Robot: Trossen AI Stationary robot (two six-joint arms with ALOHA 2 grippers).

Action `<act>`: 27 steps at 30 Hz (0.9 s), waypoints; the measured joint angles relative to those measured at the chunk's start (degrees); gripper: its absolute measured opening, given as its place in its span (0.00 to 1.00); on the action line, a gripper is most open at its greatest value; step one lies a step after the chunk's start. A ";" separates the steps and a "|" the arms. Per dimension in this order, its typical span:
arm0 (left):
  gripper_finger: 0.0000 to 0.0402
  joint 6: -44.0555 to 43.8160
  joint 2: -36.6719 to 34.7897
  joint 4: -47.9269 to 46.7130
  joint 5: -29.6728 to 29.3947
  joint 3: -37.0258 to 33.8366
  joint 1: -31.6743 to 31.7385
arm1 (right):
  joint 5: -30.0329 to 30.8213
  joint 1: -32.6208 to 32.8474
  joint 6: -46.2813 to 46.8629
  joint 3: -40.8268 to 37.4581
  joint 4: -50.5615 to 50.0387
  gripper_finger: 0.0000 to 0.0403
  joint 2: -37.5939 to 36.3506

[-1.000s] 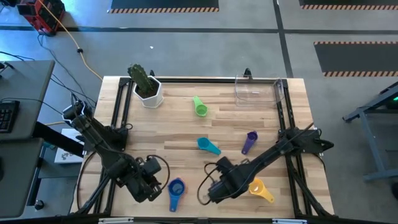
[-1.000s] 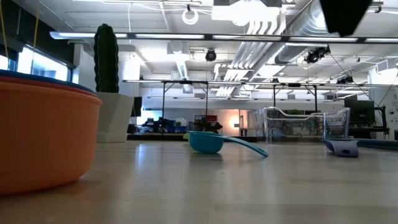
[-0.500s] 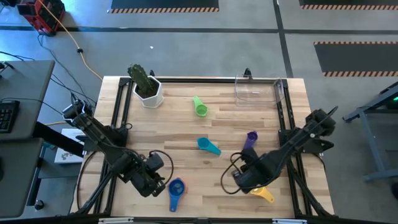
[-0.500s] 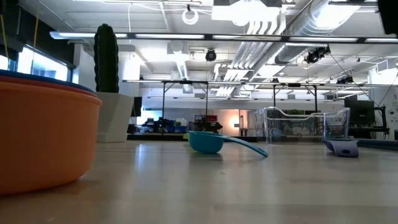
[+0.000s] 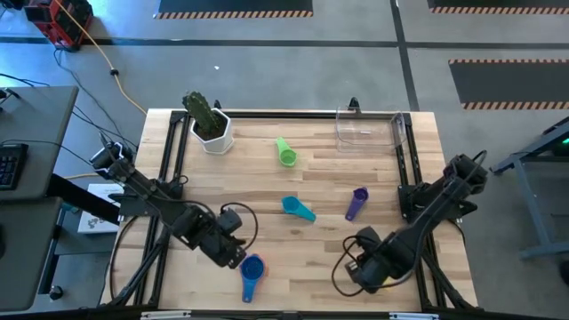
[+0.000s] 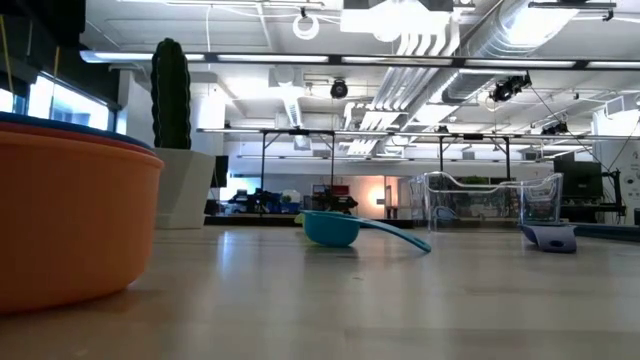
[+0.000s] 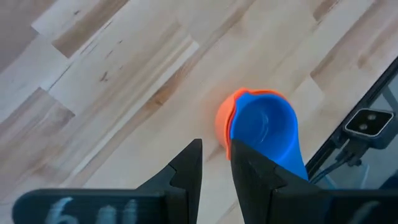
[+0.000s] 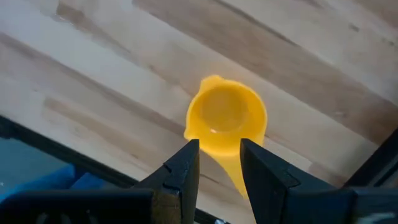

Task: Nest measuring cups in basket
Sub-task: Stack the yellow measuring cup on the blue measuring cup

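Observation:
The blue cup sits nested in the orange cup near the table's near edge; they also show in the high view. My left gripper hovers beside this pair, open by a narrow gap. My right gripper is open above the yellow cup, and the cup's handle shows between the fingers. The arm hides the yellow cup in the high view. The green cup, teal cup and purple cup lie apart on the table. The clear basket stands at the far right. No red cup shows.
A white pot with a green plant stands at the far left corner. Black frame rails run along the table's sides. Bare wood lies between the teal cup and the basket. In the low view the orange cup fills the near left.
My right gripper has swung from the table's near middle toward the right edge and now stands over the yellow cup, covering it in the high view. My left gripper has moved right, toward the blue and orange cups. No cup has moved.

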 joint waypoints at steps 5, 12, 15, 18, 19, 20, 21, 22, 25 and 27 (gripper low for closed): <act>0.18 2.06 0.02 0.01 1.47 0.00 0.48 | 3.12 2.40 3.52 0.00 1.05 0.27 0.02; 0.18 1.99 0.04 0.03 1.11 0.00 1.58 | 4.23 3.99 5.05 0.00 2.07 0.27 0.04; 0.18 1.98 0.04 0.03 1.13 0.00 1.59 | 3.10 4.11 3.98 0.00 2.11 0.29 0.04; 0.18 1.87 0.04 0.03 1.13 0.00 1.55 | 1.74 4.08 1.37 0.00 2.31 0.32 0.07; 0.18 1.87 0.04 0.03 1.13 0.00 1.55 | 1.70 4.08 0.28 0.00 2.52 0.34 0.07; 0.18 1.86 0.04 0.01 1.13 0.00 1.55 | 1.70 4.08 -0.93 0.00 2.96 0.35 0.07; 0.18 1.90 0.04 0.03 1.13 0.00 1.55 | 1.69 4.08 -2.15 0.00 3.53 0.37 0.07; 0.18 1.90 0.04 0.03 1.13 0.00 1.55 | 1.71 4.07 -2.96 0.00 4.14 0.38 0.07; 0.18 1.90 0.04 0.03 1.14 0.00 1.55 | 2.74 3.95 -5.07 0.00 5.50 0.40 0.87; 0.18 1.90 0.07 0.01 1.13 0.00 1.55 | 2.91 3.93 -6.66 0.00 6.25 0.40 2.28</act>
